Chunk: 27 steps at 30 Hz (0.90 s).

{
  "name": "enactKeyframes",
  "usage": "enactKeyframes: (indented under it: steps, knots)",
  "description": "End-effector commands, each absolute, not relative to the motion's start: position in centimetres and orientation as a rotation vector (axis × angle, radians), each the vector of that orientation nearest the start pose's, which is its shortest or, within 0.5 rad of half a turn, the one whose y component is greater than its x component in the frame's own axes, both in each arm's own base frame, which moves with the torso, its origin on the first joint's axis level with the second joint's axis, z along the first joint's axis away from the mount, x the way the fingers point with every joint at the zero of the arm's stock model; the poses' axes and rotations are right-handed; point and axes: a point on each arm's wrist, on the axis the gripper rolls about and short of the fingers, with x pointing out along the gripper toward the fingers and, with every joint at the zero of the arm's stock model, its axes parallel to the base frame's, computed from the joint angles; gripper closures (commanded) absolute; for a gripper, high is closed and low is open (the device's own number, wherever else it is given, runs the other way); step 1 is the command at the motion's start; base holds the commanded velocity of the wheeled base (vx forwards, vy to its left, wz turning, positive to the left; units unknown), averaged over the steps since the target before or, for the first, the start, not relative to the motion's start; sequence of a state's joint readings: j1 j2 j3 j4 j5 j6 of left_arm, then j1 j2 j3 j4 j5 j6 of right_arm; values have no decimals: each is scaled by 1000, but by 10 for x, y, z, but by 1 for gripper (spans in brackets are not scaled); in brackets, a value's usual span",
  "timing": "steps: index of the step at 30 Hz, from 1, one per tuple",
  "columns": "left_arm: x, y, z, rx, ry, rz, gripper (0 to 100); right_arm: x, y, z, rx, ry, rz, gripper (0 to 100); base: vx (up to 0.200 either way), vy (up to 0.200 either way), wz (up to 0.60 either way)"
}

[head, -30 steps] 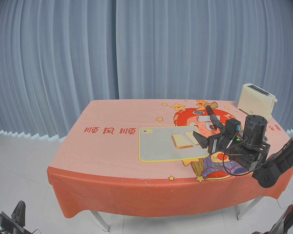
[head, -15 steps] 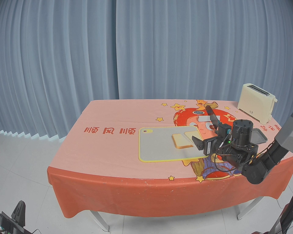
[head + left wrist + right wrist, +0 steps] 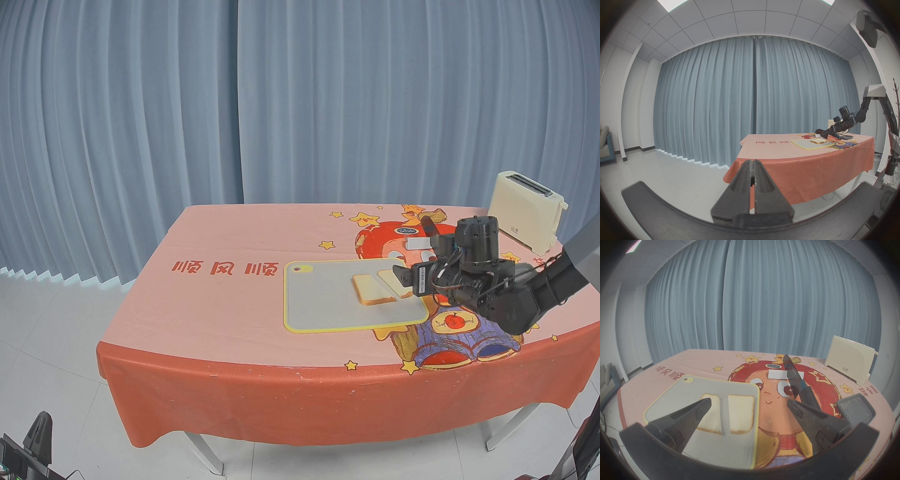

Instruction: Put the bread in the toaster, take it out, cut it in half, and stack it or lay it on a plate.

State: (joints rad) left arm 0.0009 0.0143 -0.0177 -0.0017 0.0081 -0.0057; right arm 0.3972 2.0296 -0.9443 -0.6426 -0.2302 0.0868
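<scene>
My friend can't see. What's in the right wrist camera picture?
The right end effector, open, hangs close to two bread halves lying side by side on a cutting board. Nearby are a knife, a dark tray and a toaster.

A pink-orange tablecloth [image 3: 237, 312] with stars and a cartoon print covers the bench [image 3: 206, 451]. Behind it hangs a blue-grey curtain [image 3: 187, 94], and the floor [image 3: 44, 362] is white.

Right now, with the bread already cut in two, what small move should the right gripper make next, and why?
Probably lower the right gripper over the bread half nearer the plate and close on it. Its jaws stand open above the cutting board, and both halves lie flat there, not yet on the plate.
</scene>
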Motion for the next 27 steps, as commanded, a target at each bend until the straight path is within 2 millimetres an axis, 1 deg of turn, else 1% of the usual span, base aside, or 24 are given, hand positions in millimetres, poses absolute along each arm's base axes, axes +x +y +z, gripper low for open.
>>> enactKeyframes:
  steps: [1,2,7,11,12,13,15,16,17,20,27]
  knots:
    - [-23,0,76,-6,-3,11,100,369,146,139,-26,423,110,0,0,0,0]
    - [-23,0,76,-6,-3,11,100,374,147,138,-29,486,100,0,0,0,0]
    - [-23,0,76,-6,-3,9,100,377,149,139,26,552,71,0,0,0,0]
    - [-23,0,76,-6,-2,11,100,380,145,126,25,592,55,0,0,0,0]
    - [-23,0,76,-6,-2,11,100,380,145,126,25,592,55,0,0,0,0]
    - [-23,0,76,-6,-2,11,100,382,144,119,35,610,43,0,0,0,0]
    - [-23,0,76,-6,-2,11,100,384,144,116,43,614,39,0,0,0,0]
    - [-23,0,76,-6,-2,9,100,388,146,106,52,635,30,0,0,0,0]
    - [-23,0,76,-6,-2,11,100,390,146,101,54,643,26,0,0,0,0]
    - [-23,0,76,-6,-3,9,100,395,143,94,53,655,14,0,0,0,0]
    - [-23,0,76,-6,-2,9,100,398,141,97,59,645,8,0,0,0,0]
